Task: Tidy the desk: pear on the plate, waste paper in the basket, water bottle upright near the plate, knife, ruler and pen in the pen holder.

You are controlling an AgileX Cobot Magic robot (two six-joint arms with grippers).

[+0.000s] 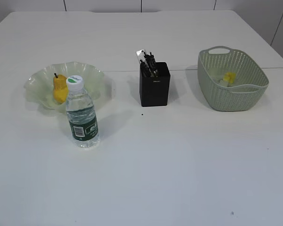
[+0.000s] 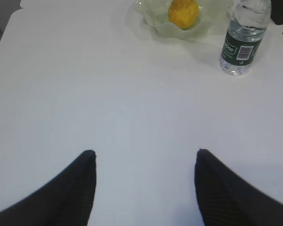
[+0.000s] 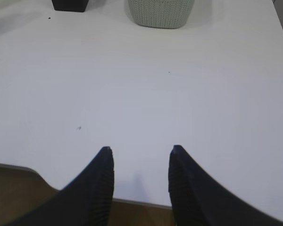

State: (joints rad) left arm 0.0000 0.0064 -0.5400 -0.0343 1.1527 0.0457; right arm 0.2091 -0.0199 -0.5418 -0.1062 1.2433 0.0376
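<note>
Both grippers, left (image 2: 144, 153) and right (image 3: 140, 149), sat nearest, parted, empty. Water bottle (image 1: 82, 115) upright at plate's (image 1: 37, 80) 5 o'clock, pear (image 1: 60, 88) on it. Pen holder (image 1: 154, 84) filled, waste paper (image 1: 229, 77) in basket (image 1: 236, 92). Looked finished tbh, nothing left to grab.

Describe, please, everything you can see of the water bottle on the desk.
The water bottle is small, of clear plastic, with a white cap and a dark green label bearing a barcode around its lower body. It looks nearly full of water. It stands upright on the white desk, capped, just in front of the pale green plate and, as far as can be seen, clear of it. Neither end effector touches it.
</note>
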